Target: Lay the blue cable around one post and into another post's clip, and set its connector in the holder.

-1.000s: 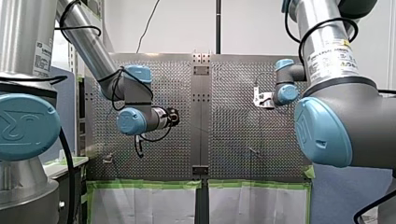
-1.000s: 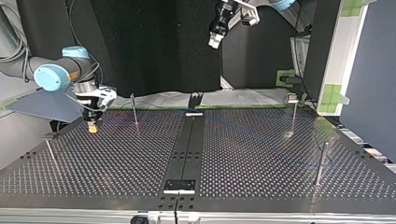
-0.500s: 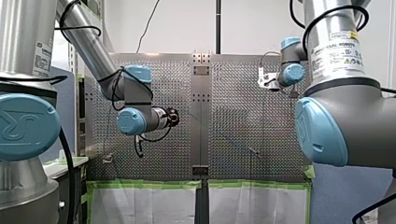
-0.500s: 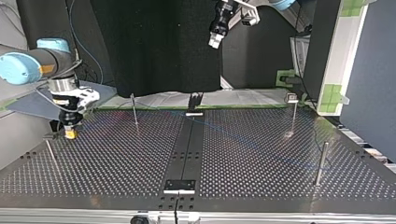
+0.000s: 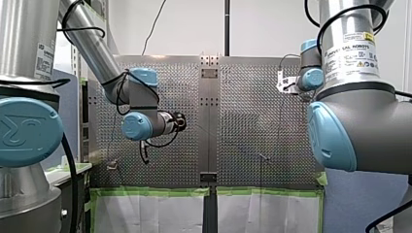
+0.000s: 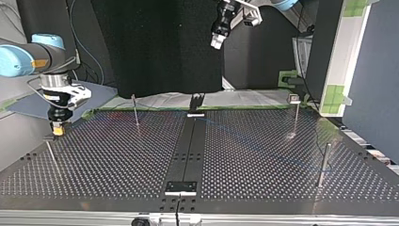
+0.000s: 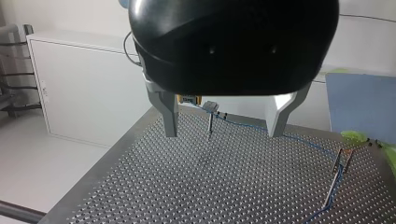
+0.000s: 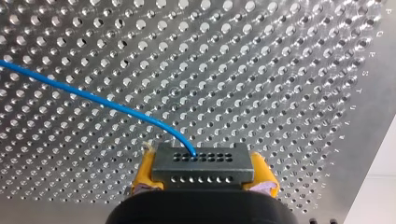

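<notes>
1. my right gripper [image 8: 203, 173] is clamping the dark connector [image 8: 203, 161] between its yellow pads [image 8: 143, 175], at the top view's nine o'clock; the pads' tips are hiding behind the connector.
2. the blue cable [image 8: 93, 99] is leaving the connector's face and curving off toward ten o'clock over the perforated table [image 8: 280, 70].
3. my left gripper [image 7: 223, 134] is hanging wide open on nothing; ahead, the cable is running thin past a clipped post [image 7: 211, 119] toward a second post [image 7: 337, 175] at four o'clock.
</notes>
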